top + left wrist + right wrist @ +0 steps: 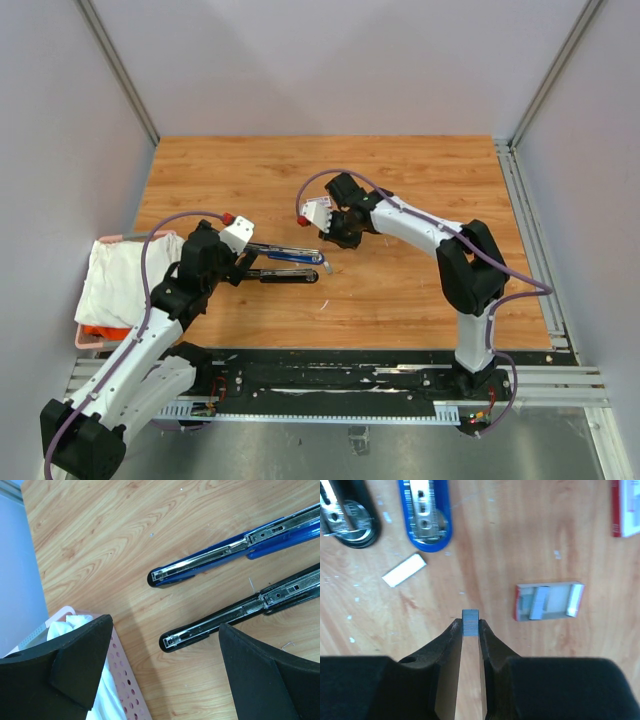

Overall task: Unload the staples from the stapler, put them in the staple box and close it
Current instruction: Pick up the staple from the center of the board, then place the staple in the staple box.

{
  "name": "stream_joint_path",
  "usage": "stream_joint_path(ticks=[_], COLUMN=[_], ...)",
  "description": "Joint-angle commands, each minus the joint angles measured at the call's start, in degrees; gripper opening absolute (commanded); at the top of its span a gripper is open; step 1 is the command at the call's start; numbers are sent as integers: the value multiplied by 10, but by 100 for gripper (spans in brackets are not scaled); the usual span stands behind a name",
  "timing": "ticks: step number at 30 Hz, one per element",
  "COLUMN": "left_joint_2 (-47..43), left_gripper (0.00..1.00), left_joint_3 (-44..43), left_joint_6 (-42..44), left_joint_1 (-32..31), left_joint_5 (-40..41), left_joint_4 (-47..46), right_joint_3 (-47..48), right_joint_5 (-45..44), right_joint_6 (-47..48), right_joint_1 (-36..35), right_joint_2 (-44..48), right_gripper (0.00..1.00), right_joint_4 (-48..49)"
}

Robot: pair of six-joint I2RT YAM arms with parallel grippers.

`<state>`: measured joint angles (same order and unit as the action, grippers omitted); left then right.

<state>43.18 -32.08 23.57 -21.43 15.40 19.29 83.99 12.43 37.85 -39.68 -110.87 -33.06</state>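
A blue stapler (290, 254) and a black stapler (285, 274) lie side by side on the wooden table with their metal magazine rails showing; the left wrist view shows the blue one (225, 555) and the black one (240, 612). My right gripper (470, 622) is shut on a short silvery strip of staples (470, 618) above the table, just right of the stapler ends (333, 240). Another staple strip (404, 570) lies on the wood near the blue stapler's end (425, 515). My left gripper (165, 675) is open and empty over the black stapler's left tip (243, 266).
A small open red-and-white tray (548, 600) holds staple strips, and a red-and-white box (625, 507) lies beyond it. A pink perforated basket (125, 685) with a white cloth (125, 275) stands at the left edge. A single loose staple (287, 644) lies by the black stapler.
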Motion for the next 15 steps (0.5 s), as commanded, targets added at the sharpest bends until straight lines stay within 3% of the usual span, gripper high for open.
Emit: stream_joint_path(ticks=[1,15], left_joint_2=[-2,1], left_gripper=[98,98], left_joint_3=[4,4], left_joint_6=[3,4], left_joint_1=[4,5], left_joint_5=[4,8], left_joint_4=[-21,-21], right_joint_3=[50,135], right_joint_5=[-21,-19], right_joint_6=[30,64], right_joint_1=[31,68], right_joint_2=[2,-78], right_gripper=[20,20], right_joint_4=[-22,-30])
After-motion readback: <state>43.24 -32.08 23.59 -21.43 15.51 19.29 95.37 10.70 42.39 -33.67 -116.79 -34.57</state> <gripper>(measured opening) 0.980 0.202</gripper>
